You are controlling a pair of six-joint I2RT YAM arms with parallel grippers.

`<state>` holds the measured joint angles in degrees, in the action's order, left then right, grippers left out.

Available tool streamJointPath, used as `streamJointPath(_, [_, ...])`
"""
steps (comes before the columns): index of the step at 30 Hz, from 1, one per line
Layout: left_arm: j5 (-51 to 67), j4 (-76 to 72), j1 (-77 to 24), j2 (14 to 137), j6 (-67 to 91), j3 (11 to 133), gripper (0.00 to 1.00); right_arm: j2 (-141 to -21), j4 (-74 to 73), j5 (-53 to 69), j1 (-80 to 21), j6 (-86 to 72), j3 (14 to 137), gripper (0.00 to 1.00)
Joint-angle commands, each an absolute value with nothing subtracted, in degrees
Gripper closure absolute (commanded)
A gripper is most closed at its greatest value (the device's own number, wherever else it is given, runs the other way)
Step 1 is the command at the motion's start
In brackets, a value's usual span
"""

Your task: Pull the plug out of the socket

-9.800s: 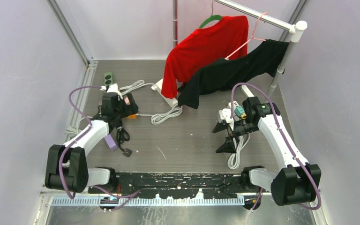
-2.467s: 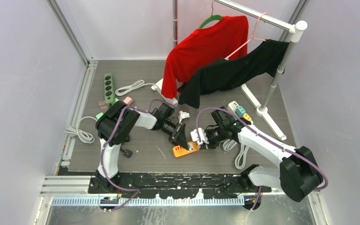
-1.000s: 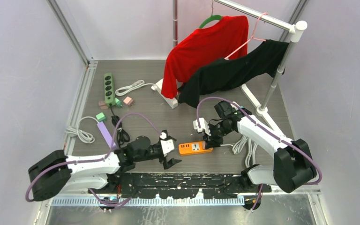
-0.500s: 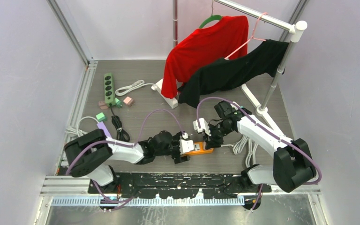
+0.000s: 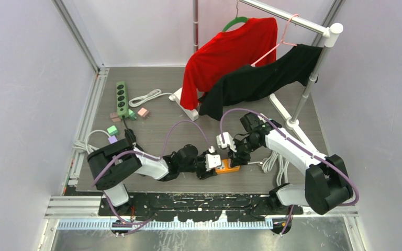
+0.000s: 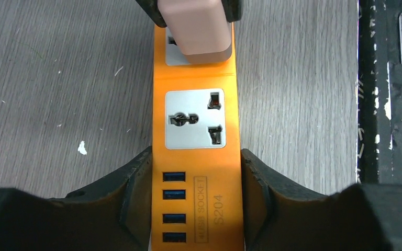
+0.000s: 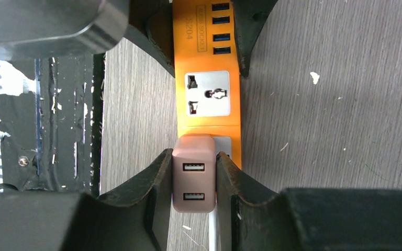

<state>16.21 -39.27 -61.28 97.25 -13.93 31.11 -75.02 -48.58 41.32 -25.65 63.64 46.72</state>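
The orange socket strip (image 5: pixel 225 167) lies flat near the table's front edge. A pink plug (image 7: pixel 193 178) with two USB ports sits in the outlet at the strip's far end (image 6: pixel 193 26). My right gripper (image 7: pixel 193 180) is shut on the plug, one finger pressed on each side; in the top view the gripper (image 5: pixel 236 157) hides it. My left gripper (image 6: pixel 196 196) clamps the socket strip (image 6: pixel 196 151) at its USB-port end, both fingers touching its sides. From above, the left gripper (image 5: pixel 210 165) meets the strip from the left. One outlet (image 7: pixel 208 93) between the grippers is bare.
A green power strip (image 5: pixel 121 97), small pink (image 5: pixel 143 112), green (image 5: pixel 112 130) and purple (image 5: pixel 113 139) adapters and white cables (image 5: pixel 152 97) lie at the back left. A clothes rack holds a red shirt (image 5: pixel 230 49) and black garment (image 5: pixel 261 78). A black rail (image 5: pixel 199 201) borders the front.
My left arm swung in from the near left to the orange strip and its jaws closed onto the USB end. The right gripper closed on the plug.
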Motion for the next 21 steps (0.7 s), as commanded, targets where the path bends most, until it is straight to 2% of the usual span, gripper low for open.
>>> streamJointPath(1, [18.5, -43.8, -60.7, 98.6, -12.0, 32.5, 0.93, -73.8, -48.2, 44.1, -25.4, 66.9, 47.3, 0.95])
streamJointPath(2, [18.7, -44.1, -60.5, 98.6, -11.8, 32.1, 0.99, -73.6, -48.2, 44.2, -25.4, 67.7, 47.0, 0.96])
streamJointPath(7, [19.8, -48.3, -58.4, 98.6, -9.2, 28.2, 1.00, -72.0, -49.3, 45.4, -24.7, 71.9, 45.6, 0.97])
streamJointPath(11, [20.7, -47.2, -57.7, 99.0, -8.6, 27.9, 1.00, -71.0, -49.6, 51.3, -24.8, 72.9, 45.5, 0.99])
streamJointPath(21, [22.6, -45.3, -58.0, 102.9, -6.6, 30.6, 1.00, -72.4, -38.9, 51.0, -26.4, 58.8, 45.8, 0.99])
